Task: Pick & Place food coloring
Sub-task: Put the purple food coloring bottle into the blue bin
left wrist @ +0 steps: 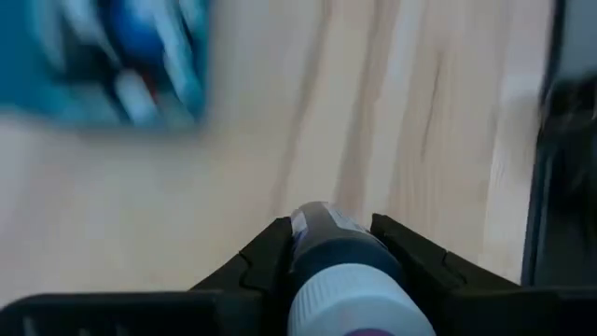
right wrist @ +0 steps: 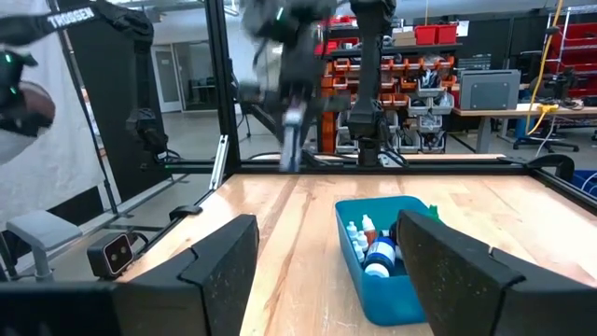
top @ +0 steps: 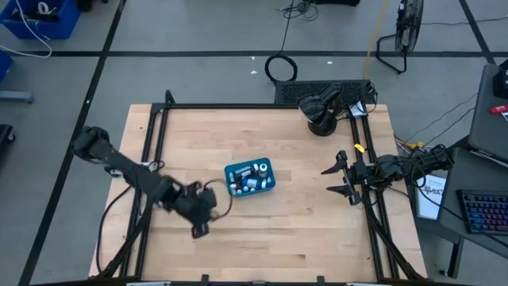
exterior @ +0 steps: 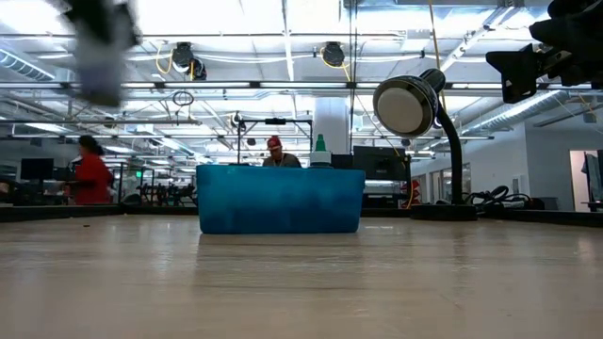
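A teal tray [top: 250,176] sits mid-table and holds several small bottles [right wrist: 378,250], pale ones with white or red caps and dark ones. One green top [exterior: 320,143] shows over the tray's wall [exterior: 280,200]. My left gripper [top: 200,226] is to the near left of the tray, above the table, and is shut on a dark bottle with a white cap [left wrist: 334,250]. It shows blurred in the low view [exterior: 99,47] and in the right wrist view [right wrist: 289,103]. My right gripper [top: 337,179] is open and empty, to the right of the tray, its fingers pointing at it. My left gripper pinches the bottle's dark body [left wrist: 312,250] between its two fingers [left wrist: 270,245], one on each side. The bottle lies along the fingers, its white cap [left wrist: 350,301] back toward the wrist and its other end sticking out past the fingertips. It is lifted clear of the table.
A black desk lamp [top: 321,107] stands at the table's far right and shows in the low view [exterior: 415,104]. Black frame rails [top: 155,151] run along the table's left and right sides. Bare wood lies between the tray and the near edge. People show in the room behind.
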Controlling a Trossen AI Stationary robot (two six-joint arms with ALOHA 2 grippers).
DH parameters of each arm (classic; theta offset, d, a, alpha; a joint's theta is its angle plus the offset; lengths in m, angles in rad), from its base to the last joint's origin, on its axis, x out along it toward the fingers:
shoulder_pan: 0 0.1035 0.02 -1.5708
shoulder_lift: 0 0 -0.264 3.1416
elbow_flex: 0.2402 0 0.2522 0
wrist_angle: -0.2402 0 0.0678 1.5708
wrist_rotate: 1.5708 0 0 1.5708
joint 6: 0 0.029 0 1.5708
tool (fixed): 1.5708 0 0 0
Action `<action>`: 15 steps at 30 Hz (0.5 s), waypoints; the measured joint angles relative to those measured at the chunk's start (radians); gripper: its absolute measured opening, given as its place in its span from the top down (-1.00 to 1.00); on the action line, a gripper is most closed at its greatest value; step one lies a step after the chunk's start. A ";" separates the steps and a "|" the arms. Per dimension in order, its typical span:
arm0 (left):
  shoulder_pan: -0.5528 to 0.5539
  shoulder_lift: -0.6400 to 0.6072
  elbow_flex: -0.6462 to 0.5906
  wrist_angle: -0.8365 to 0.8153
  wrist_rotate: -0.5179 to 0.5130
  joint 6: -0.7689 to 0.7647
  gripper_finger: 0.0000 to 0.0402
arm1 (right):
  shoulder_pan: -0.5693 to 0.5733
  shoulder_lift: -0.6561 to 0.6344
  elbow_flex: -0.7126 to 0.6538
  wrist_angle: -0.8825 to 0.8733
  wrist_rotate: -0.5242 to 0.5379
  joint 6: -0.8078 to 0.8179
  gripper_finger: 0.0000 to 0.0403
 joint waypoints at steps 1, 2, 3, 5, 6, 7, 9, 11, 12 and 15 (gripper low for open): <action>0.031 -0.006 0.039 -0.013 -0.018 0.056 0.33 | 0.000 0.000 0.000 0.000 0.000 0.000 -0.22; 0.062 -0.009 0.080 -0.023 -0.031 0.106 0.33 | 0.000 0.000 0.000 0.000 0.000 0.000 -0.22; 0.095 -0.009 0.118 -0.031 -0.037 0.155 0.33 | 0.000 0.000 0.000 0.000 0.000 0.000 -0.22; 0.164 -0.004 0.181 -0.043 -0.030 0.251 0.33 | 0.000 0.000 0.000 0.000 0.000 0.000 -0.22; 0.199 0.004 0.205 -0.050 -0.019 0.297 0.33 | 0.000 0.000 0.000 0.000 0.000 0.000 -0.21; 0.234 0.013 0.223 -0.051 -0.011 0.337 0.33 | 0.000 0.000 0.000 0.000 0.000 0.000 -0.21; 0.295 0.035 0.234 -0.054 0.003 0.398 0.33 | 0.000 0.000 0.000 0.000 0.000 0.000 -0.21; 0.351 0.066 0.232 -0.060 0.022 0.442 0.33 | 0.000 0.000 0.000 0.000 0.000 0.000 -0.21; 0.373 0.083 0.226 -0.056 0.029 0.458 0.33 | 0.000 0.000 0.000 0.000 0.000 0.000 -0.21; 0.421 0.146 0.203 -0.058 0.040 0.487 0.33 | 0.000 0.000 0.000 0.000 0.000 0.000 -0.22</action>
